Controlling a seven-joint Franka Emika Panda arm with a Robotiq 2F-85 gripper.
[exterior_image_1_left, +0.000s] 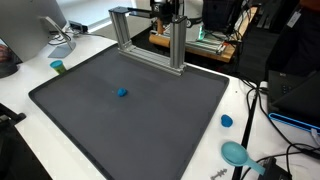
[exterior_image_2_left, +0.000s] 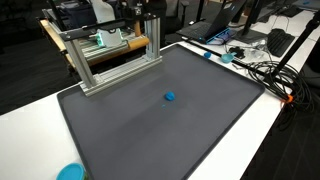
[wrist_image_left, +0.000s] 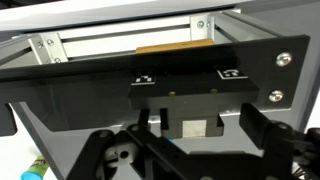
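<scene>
My gripper (wrist_image_left: 197, 118) is up against the aluminium frame (exterior_image_1_left: 150, 45) at the back of the dark mat (exterior_image_1_left: 130, 110). In the wrist view its two black fingers (wrist_image_left: 252, 125) stand wide apart on either side of a small black block with a pale square face (wrist_image_left: 195, 128), which is fixed to a black plate (wrist_image_left: 150, 70) on the frame. A gap shows between each finger and the block, so the gripper is open and holds nothing. In both exterior views the gripper (exterior_image_1_left: 166, 10) is dark and partly hidden above the frame (exterior_image_2_left: 110, 55). A small blue object (exterior_image_1_left: 122, 92) (exterior_image_2_left: 170, 97) lies alone mid-mat.
On the white table around the mat are a blue lump (exterior_image_1_left: 227, 121), a teal scoop-like thing (exterior_image_1_left: 237, 152) and a green tub with a teal lid. Cables (exterior_image_2_left: 265, 70) run along one side. A monitor stand (exterior_image_1_left: 55, 35) is at a back corner.
</scene>
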